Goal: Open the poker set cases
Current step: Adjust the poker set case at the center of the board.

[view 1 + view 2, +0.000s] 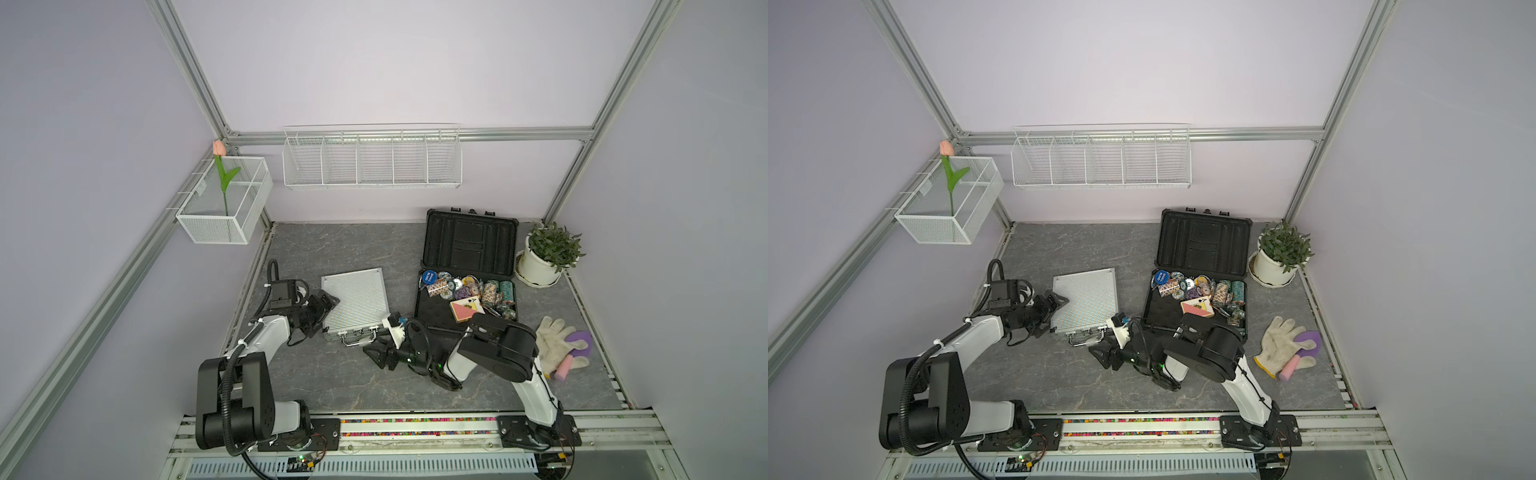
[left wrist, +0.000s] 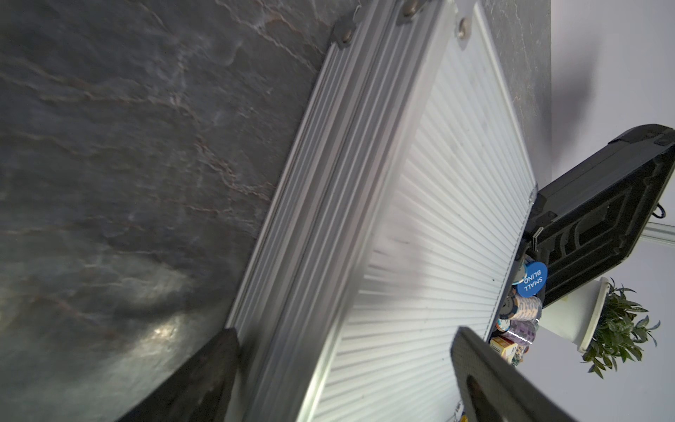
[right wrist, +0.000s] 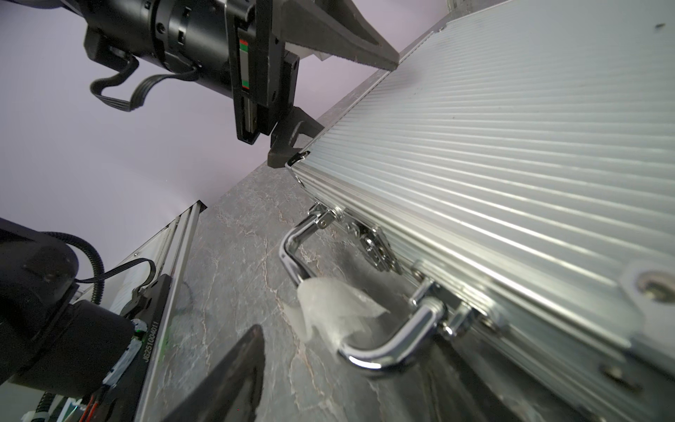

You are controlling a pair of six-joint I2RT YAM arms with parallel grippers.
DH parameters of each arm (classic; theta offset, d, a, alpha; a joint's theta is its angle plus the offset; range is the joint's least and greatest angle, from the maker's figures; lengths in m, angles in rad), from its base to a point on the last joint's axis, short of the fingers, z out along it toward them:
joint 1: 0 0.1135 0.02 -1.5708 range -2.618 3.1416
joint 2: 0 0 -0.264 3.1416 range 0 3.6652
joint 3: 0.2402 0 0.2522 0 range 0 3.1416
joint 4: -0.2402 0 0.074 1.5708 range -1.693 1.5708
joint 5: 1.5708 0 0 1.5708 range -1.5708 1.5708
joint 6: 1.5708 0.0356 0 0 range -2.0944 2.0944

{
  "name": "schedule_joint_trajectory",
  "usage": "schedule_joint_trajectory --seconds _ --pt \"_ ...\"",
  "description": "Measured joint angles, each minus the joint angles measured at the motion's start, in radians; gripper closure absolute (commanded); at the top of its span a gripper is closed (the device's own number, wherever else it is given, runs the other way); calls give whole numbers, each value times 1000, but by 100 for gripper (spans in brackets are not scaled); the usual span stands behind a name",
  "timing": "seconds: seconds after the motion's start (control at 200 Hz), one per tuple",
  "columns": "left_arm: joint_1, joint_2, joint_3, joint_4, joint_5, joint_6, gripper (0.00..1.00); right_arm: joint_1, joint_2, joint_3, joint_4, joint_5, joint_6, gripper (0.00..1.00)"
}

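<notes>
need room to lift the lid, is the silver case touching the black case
Apart. Both top views show a strip of bare table between the silver case and the black case.

Silver case (image 2: 420, 219): shut, ribbed lid up, lying slantwise on the tabletop
Tabletop (image 2: 128, 164): dark grey stone pattern with pale veins
Left gripper (image 2: 347, 383): jaws wide apart, one finger (image 2: 204, 380) by the case's side wall, the other over the lid; contact unclear
Black case (image 2: 599, 219): beyond the silver one, lid raised, moulded inside showing
Chips (image 2: 522, 310): stacked beside a blue disc (image 2: 532, 279) reading SMALL BLIND
Potted plant (image 2: 617, 325): green leaves, white pot, near the black case
</notes>
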State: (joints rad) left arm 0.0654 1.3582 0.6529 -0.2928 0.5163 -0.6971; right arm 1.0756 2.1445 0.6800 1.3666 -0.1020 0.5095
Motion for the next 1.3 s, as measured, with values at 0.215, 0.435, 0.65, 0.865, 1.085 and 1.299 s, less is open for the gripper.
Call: schedule_joint_trajectory --seconds 0.215,0.435,0.65,0.865,1.085,1.299 --pt "-2 -119 91 -135 -80 91 7 -7 1 -6 13 0 15 31" --pt "-167 -316 213 -222 -311 393 8 -9 1 -6 15 0 17 31" --pt "-591 -425 105 -247 -591 884 5 -11 1 -6 15 -14 19 31" --pt "-660 -542 -36 -273 -697 1175 7 -14 1 -6 16 -40 19 33" --pt "-712 -654 -115 -293 -697 1454 9 -20 1 -5 18 -79 23 33" --pt "-736 -689 -213 -307 -626 1610 11 -34 1 -3 19 -112 41 32"
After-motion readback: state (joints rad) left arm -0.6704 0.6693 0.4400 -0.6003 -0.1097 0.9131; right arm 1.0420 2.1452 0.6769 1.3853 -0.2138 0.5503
